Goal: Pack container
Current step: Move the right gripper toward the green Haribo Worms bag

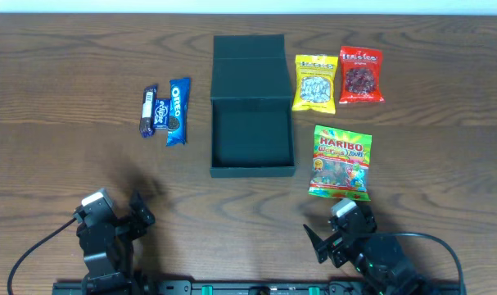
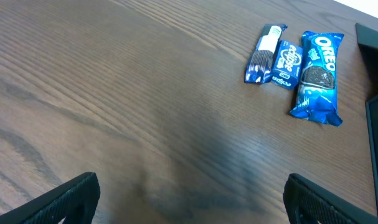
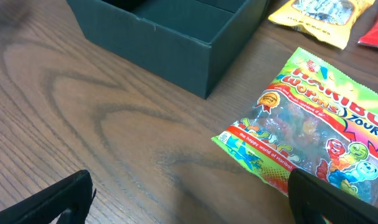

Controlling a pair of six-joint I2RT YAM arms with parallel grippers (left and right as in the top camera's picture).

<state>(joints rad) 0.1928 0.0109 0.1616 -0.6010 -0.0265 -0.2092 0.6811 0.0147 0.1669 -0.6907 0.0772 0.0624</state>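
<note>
The dark green container (image 1: pixel 252 168) stands open at the table's middle, its lid (image 1: pixel 248 49) flipped back; it looks empty. It also shows in the right wrist view (image 3: pixel 145 43). A blue Oreo packet (image 1: pixel 178 111) and a small dark bar packet (image 1: pixel 150 110) lie left of it. A yellow packet (image 1: pixel 315 83) and a red packet (image 1: pixel 361 75) lie right of it, a green Haribo bag (image 1: pixel 341 161) below them. My left gripper (image 1: pixel 119 220) is open and empty at the front left. My right gripper (image 1: pixel 340 233) is open and empty, just in front of the Haribo bag (image 3: pixel 313 134).
The wooden table (image 1: pixel 68 164) also holds a small blue Eclipse packet between the bar packet and the Oreo packet. The arms' bases and cables sit along the front edge (image 1: pixel 248 287). In the left wrist view the Oreo packet (image 2: pixel 318 76) and the bar packet (image 2: pixel 264 53) lie far ahead to the right.
</note>
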